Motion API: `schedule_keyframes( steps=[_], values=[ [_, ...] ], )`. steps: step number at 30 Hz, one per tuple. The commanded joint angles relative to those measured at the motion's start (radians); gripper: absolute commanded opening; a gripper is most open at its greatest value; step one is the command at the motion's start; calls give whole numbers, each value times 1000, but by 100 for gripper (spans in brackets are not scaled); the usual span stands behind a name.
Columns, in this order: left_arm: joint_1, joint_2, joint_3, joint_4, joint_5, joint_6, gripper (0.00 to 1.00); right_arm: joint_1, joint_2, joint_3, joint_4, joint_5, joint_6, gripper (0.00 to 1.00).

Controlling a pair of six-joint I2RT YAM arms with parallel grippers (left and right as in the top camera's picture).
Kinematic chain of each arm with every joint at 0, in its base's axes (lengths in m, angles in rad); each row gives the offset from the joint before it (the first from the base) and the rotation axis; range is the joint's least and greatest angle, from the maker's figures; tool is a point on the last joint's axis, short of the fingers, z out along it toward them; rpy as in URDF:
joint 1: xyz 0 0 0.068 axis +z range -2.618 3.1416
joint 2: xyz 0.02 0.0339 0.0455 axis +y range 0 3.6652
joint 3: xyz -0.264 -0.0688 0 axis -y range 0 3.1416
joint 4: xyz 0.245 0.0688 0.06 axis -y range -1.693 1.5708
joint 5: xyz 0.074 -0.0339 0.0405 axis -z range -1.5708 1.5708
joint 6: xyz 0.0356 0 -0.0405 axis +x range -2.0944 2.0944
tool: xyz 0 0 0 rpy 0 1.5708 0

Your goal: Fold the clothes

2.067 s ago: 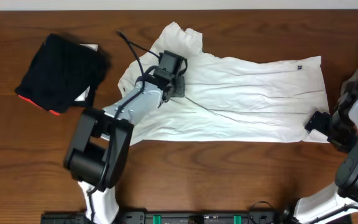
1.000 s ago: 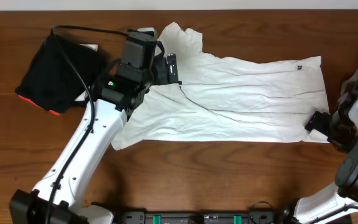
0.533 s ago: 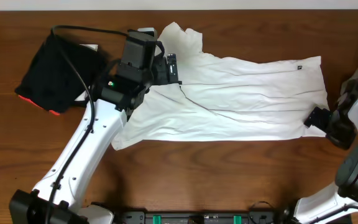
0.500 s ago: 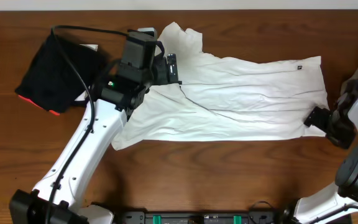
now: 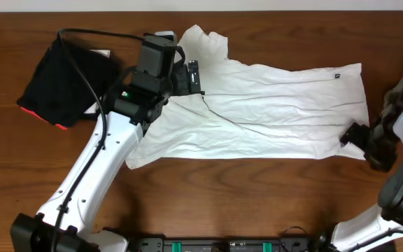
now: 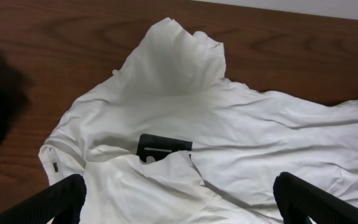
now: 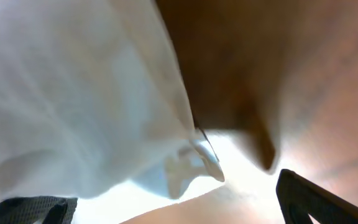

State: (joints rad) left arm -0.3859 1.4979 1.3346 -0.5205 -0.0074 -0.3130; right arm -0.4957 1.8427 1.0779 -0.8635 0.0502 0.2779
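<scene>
Plainly, the white T-shirt [image 5: 278, 112] lies spread across the middle of the table [image 5: 257, 203]. From overhead it runs from 9 o'clock to 3 o'clock, with a bunched end poking up toward 11 o'clock. We see mostly blank cloth. The chest lettering is folded out of sight, and only a small black patch of print [image 6: 163, 148] peeps from under a flap in the left wrist view, too little to read. A tiny dark tag [image 5: 337, 75] sits at the shirt's 2 o'clock corner, too small for us to make out.

The left gripper [image 5: 195, 77] hangs over the shirt's 10 o'clock end with its jaws spread wide. Its own camera shows only the two fingertips, cut off at the bottom corners, with cloth between them and nothing clamped. From overhead the arm hides part of the shirt's left edge.

The right gripper [image 5: 350, 135] sits at the shirt's 4 o'clock corner, its arm partly cut off by the frame. Its wrist view is badly blurred. We make out a white hem against brown wood and dark fingers far apart at the bottom corners, gripping nothing. Whether they touch the cloth we cannot tell.

At the table's 10 o'clock a black folded garment [image 5: 65, 80] with a red-orange edge lies apart from the shirt, and the left arm's cable [image 5: 100, 31] crosses it.
</scene>
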Motion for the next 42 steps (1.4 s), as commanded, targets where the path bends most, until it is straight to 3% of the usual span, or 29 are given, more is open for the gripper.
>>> schedule_keyframes(
  steps=[1,8,12,21,23,26,31,35,42],
  values=[
    [5,5,-2,-3,-12,10,98,-41,12,-45,-40,158,43,99],
    [5,5,-2,-3,-12,10,98,-51,-159,-31,-46,105,14,99],
    [5,5,-2,-3,-12,10,98,-51,-272,0,-49,-46,-69,99],
    [5,5,-2,-3,-12,10,98,-45,-407,5,-82,-416,-69,99],
    [5,5,-2,-3,-12,10,98,-33,-404,-5,-94,-423,-69,93],
    [5,5,-2,-3,-12,10,98,-11,-403,-42,-59,-420,-38,75],
    [5,5,-2,-3,-12,9,98,-1,-403,-160,124,-412,84,52],
    [5,5,-2,-3,-12,10,98,-1,-402,-257,261,-413,129,49],
    [5,5,-2,-3,-12,10,98,0,-402,-355,365,-382,156,53]
  ],
)
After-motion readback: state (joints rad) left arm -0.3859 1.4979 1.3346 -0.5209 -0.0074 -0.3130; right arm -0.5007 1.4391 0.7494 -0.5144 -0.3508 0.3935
